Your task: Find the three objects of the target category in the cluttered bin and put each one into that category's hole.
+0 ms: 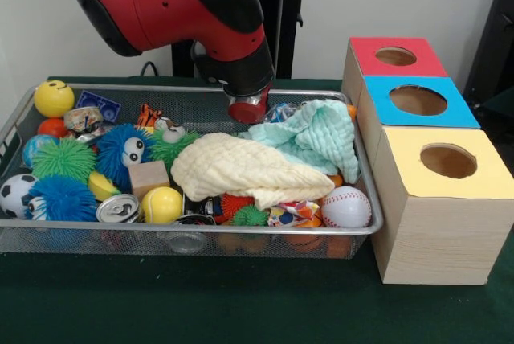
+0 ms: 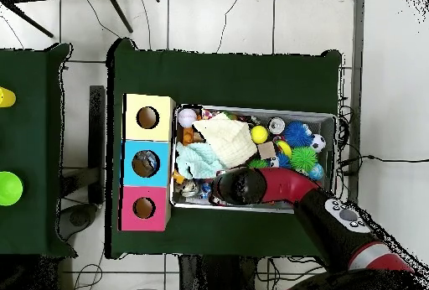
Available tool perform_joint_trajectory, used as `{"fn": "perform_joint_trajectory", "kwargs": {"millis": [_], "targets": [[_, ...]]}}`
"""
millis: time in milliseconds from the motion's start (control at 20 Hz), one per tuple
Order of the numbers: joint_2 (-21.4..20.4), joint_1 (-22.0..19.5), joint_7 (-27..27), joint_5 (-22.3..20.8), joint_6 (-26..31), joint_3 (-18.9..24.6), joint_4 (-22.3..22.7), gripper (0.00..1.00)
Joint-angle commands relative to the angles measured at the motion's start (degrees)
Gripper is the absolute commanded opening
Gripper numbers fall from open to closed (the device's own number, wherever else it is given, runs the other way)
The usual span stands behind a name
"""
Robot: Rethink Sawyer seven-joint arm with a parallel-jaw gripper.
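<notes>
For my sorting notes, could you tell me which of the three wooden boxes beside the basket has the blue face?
The middle box of the row: its top face is bright blue, between the red-faced box behind it and the yellow-faced box nearest the front camera.

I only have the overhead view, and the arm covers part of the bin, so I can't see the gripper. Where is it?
Observer: In the front view the gripper hangs low over the pedestal side of the cluttered bin, just beside the mint cloth. I cannot tell whether it is open or shut.
Operator: Is anything hidden under the arm?
Observer: Yes, a yellow smiley ball sits in a corner on that same side.
Operator: And under the cream cloth?
Observer: A red-orange spiky ball pokes out beneath the cream cloth at the edge away from the pedestal.
</notes>
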Motion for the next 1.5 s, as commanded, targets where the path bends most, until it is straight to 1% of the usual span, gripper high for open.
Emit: {"fn": "perform_joint_trajectory", "kwargs": {"millis": [50, 250, 350, 400, 500, 650, 700, 850, 1000, 1150, 1300, 1500], "targets": [[1.38, 0.68, 13.11, 1.27, -4.56, -2.06, -0.28, 1.00], [-0.73, 0.50, 13.85, 2.96, -3.07, -1.71, 0.72, 1.00], [-0.40, -0.69, 13.19, 3.97, -2.99, -0.72, 1.20, 1.00], [0.37, -1.74, 12.31, 4.29, -3.79, 0.41, 1.35, 1.00], [1.00, -2.45, 11.99, 4.83, -4.74, 1.26, 1.46, 1.00], [-0.87, -2.67, 12.05, 5.42, -4.51, 1.35, 2.16, 1.00], [-1.47, -3.24, 11.10, 5.20, -4.62, 1.92, 2.47, 1.00], [-1.49, -4.81, 8.26, 4.46, -5.81, 3.95, 2.98, 1.00], [-0.29, -6.18, 5.55, 2.47, -8.44, 6.26, 2.76, 1.00], [-1.37, -6.28, 5.78, 1.35, -10.02, 6.65, 2.86, 1.00], [-2.35, -6.27, 6.38, 1.38, -11.32, 7.20, 3.24, 1.00], [-1.48, -6.81, 5.70, 1.37, -12.35, 8.39, 3.46, 1.00]]}}
